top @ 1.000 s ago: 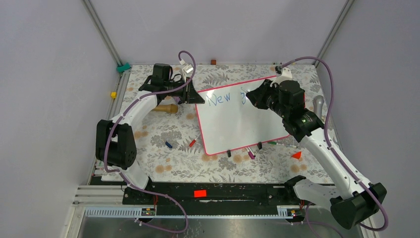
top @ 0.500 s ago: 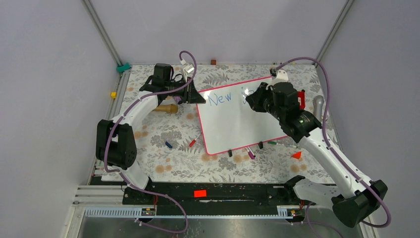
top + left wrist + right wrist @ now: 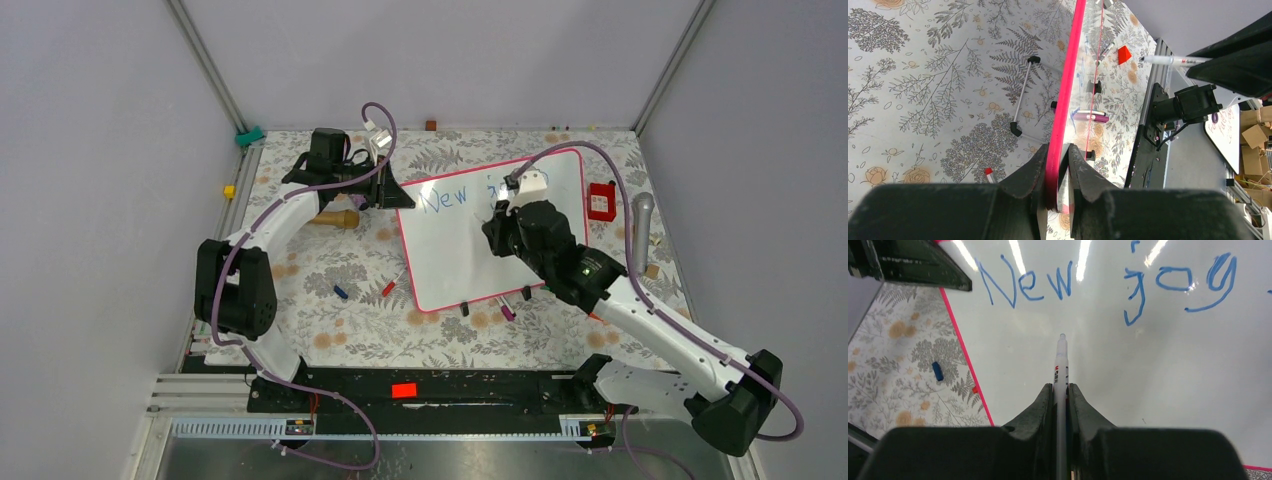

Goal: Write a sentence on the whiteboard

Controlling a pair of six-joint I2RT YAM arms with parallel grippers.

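The whiteboard (image 3: 450, 255), glossy white in a thin pink-red frame, stands tilted on the floral table. My left gripper (image 3: 396, 196) is shut on its far-left frame edge (image 3: 1070, 75), with the fingers (image 3: 1030, 170) on either side of the pink rim. My right gripper (image 3: 1061, 390) is shut on a white marker (image 3: 1062, 360). Its tip points at bare board just below the writing; contact cannot be told. The sentence reads "New" (image 3: 1028, 282) and "jog" (image 3: 1178, 287) in blue, on one line near the board's far edge (image 3: 443, 198).
Black clips (image 3: 463, 309) sit on the board's near edge. Loose on the table are a blue cap (image 3: 341, 292), a red cap (image 3: 388, 288) and a magenta marker (image 3: 505, 312). A red box (image 3: 601, 200) and a grey handle (image 3: 640, 215) lie right of the board, a wooden piece (image 3: 335, 218) left of it.
My right arm has swung left and nearer with the marker, from the board's far part by the "j" to its middle, uncovering more blue writing. The left arm has stayed put.
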